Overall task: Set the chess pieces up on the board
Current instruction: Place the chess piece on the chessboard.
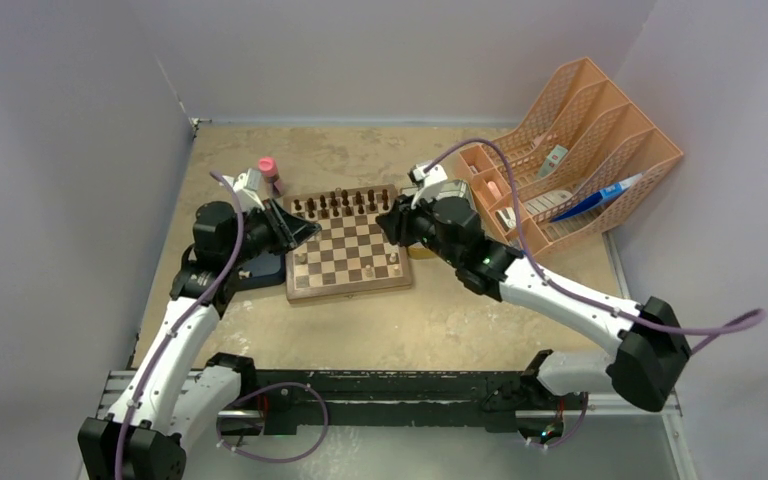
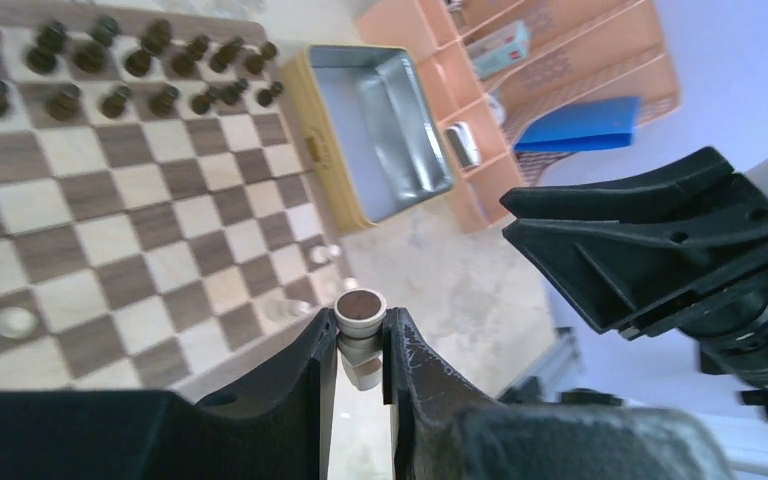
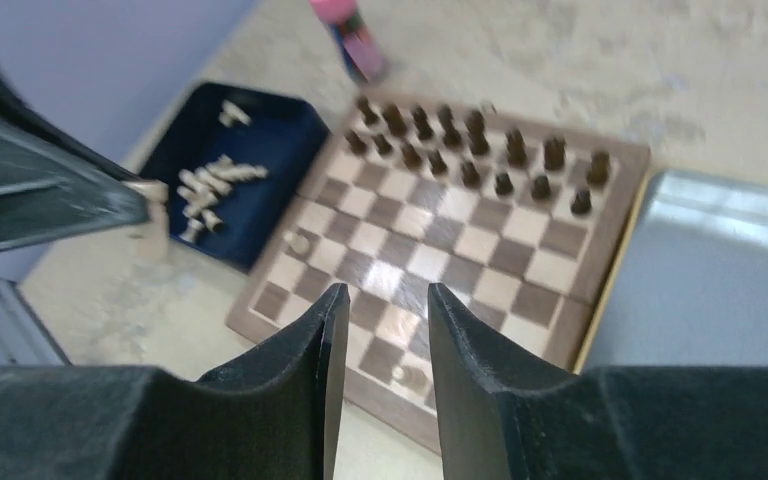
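- The left gripper (image 2: 360,345) is clamped on one pale piece (image 2: 361,306), held with its felt base facing the wrist camera, above the left side of the chessboard (image 1: 345,250).
- The right gripper (image 3: 385,300) hangs over the board's right side with its jaws parted and nothing between them.
- The dark pieces (image 1: 345,205) fill the two far rows. Only a few pale ones (image 2: 15,321) stand on the near rows, and most lie loose in the blue tray (image 3: 260,140).
- The pinch sits low on a narrow turned piece. I reckon it could twist or slip as it comes down, then land tilted and topple.
- The two grippers are near each other over the board, so a careless swing could knock them together.
- A low pass could sweep over the pale pieces standing there.
- Released off the edge, the piece might roll toward the metal tin (image 2: 380,120) just beside the board.
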{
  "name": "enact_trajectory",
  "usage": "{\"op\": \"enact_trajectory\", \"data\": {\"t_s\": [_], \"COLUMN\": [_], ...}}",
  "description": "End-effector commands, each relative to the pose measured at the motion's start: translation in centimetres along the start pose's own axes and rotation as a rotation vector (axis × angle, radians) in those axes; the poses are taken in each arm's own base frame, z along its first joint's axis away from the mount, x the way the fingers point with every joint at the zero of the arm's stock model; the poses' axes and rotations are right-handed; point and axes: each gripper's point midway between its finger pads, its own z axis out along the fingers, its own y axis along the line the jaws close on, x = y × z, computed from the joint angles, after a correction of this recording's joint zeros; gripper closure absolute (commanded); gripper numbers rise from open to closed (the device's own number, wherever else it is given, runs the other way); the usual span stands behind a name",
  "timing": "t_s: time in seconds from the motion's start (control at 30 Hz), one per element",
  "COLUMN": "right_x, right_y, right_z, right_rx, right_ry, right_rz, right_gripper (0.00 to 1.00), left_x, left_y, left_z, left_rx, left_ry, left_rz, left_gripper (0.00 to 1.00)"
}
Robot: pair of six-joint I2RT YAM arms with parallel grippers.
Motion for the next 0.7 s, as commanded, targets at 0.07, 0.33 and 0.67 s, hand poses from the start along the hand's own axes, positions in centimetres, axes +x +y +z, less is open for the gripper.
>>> {"op": "enact_trajectory", "data": {"t_s": [0.07, 0.33, 0.67], "right_x": [-6.8, -7.2, -6.6], "right_y": [4.6, 9.5, 11.6], "right_z": [-2.7, -7.4, -7.9], "right_rx": [-0.235, -0.469, -0.33], "right_ry": [-0.329, -0.654, -0.827], "right_rz": [-0.148, -0.404, -0.727], "right_gripper": [0.59, 0.48, 0.43], "left_x": [-1.0, -0.2, 0.7], "left_y": [-5.0, -7.1, -8.1], "left_z": [-1.5, -2.3, -2.1], "left_rx": [0.108, 0.158, 0.168], "left_ry": [0.054, 0.145, 0.292], "left_rz": [-0.279, -0.517, -0.684], "left_gripper": [1.0, 1.0, 1.0]}}
